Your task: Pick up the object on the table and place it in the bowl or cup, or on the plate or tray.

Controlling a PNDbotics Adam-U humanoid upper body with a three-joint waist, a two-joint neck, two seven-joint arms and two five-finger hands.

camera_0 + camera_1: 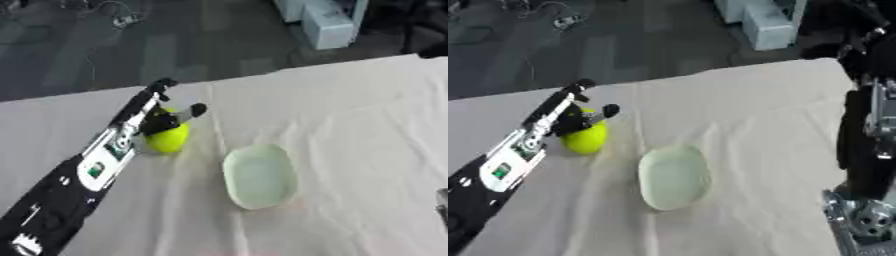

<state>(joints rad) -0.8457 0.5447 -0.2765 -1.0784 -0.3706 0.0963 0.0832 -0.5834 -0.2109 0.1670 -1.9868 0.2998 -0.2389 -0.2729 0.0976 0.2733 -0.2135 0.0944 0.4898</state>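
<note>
One object matters here: a yellow-green ball (168, 139) sitting on the cloth-covered desk (350, 110), just left of a pale green rounded-square bowl (259, 176) that lies empty near the middle. My left hand (157, 117) is over the ball from its far-left side, with the fingers (161, 85) reaching up past it and the thumb (194, 110) sticking out to the right above it; they look spread around the ball rather than closed on it, and I judge the ball is resting on the desk, not lifted. So I read this as the grasp step, with nothing carried yet. Next I need to curl the fingers and thumb around the ball until it is held, raise it clear of the cloth, swing it a little to the right and toward me, and release it over the bowl. A round ball may roll out of such a shallow bowl, so I would set it low. My right arm (868, 140) hangs at the right edge; I cannot tell its fingers' state.
</note>
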